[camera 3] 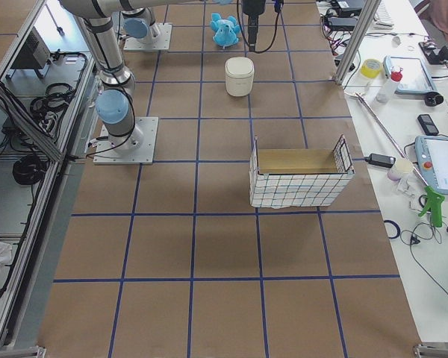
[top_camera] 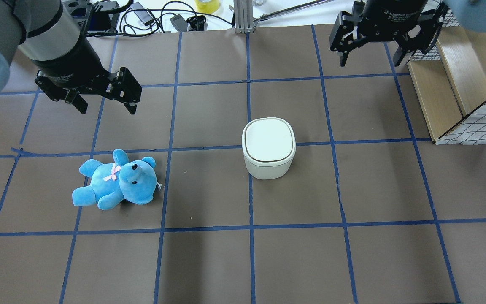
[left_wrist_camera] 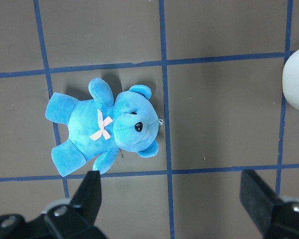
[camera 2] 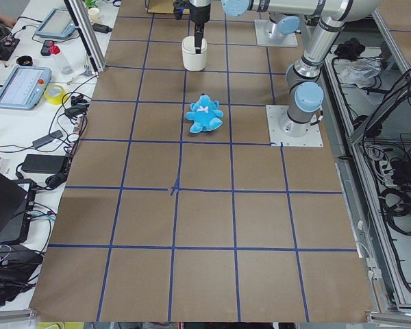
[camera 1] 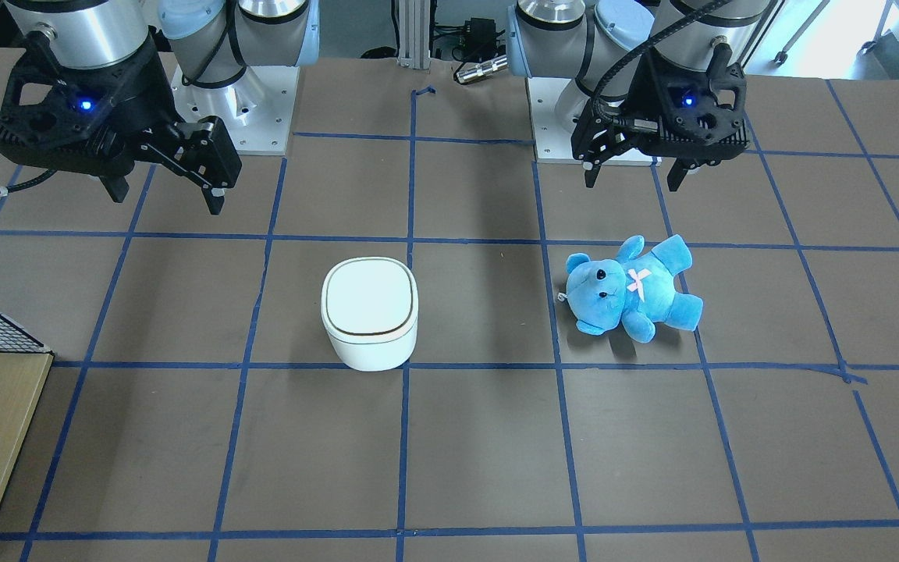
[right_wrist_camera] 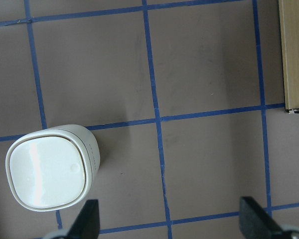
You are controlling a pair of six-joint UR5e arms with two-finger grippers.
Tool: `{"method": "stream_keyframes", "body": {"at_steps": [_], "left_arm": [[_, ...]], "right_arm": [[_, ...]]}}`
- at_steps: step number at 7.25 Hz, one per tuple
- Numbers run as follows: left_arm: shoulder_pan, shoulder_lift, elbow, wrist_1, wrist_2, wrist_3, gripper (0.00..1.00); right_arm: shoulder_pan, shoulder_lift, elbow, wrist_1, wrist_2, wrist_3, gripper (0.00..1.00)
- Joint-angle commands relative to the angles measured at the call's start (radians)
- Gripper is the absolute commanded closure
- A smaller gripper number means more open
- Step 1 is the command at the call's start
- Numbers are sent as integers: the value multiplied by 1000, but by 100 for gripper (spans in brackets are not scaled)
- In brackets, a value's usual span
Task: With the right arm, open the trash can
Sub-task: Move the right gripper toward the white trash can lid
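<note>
Two fingers of right gripper (top_camera: 371, 61) spread apart, holding nothing | bin (top_camera: 268, 147) upright at table (top_camera: 209, 261) centre, lid shut, well apart, to gripper's left | crate (top_camera: 458, 101) to its right | teddy (top_camera: 116, 181) far left, face up, under left gripper (top_camera: 108, 107), also spread | right arm (camera 1: 83, 31) high above table, wrist pointing down

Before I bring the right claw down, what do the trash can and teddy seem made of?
Trash can: probably hard plastic, smooth white with slight gloss; its lid reflects light evenly. Teddy: plush fabric, matte blue and fuzzy at its edges, with a pink ribbon bow.
</note>
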Motion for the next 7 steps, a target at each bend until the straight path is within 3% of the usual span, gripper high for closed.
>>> {"method": "stream_keyframes", "body": {"at_steps": [1, 3, 4, 5, 6, 7], "left_arm": [[0, 0, 0, 0, 0, 1, 0], [0, 0, 0, 0, 0, 0, 0], [0, 0, 0, 0, 0, 1, 0], [0, 0, 0, 0, 0, 0, 0], [0, 0, 0, 0, 0, 1, 0], [0, 0, 0, 0, 0, 0, 0]], "right_arm": [[1, 0, 1, -15, 17, -2, 0], [1, 5, 6, -17, 17, 3, 0], [9, 11, 9, -21, 18, 0, 38], [60, 29, 24, -56, 16, 13, 91], [140, 52, 62, -110, 4, 41, 100], [182, 83, 131, -230, 5, 102, 100]]}}
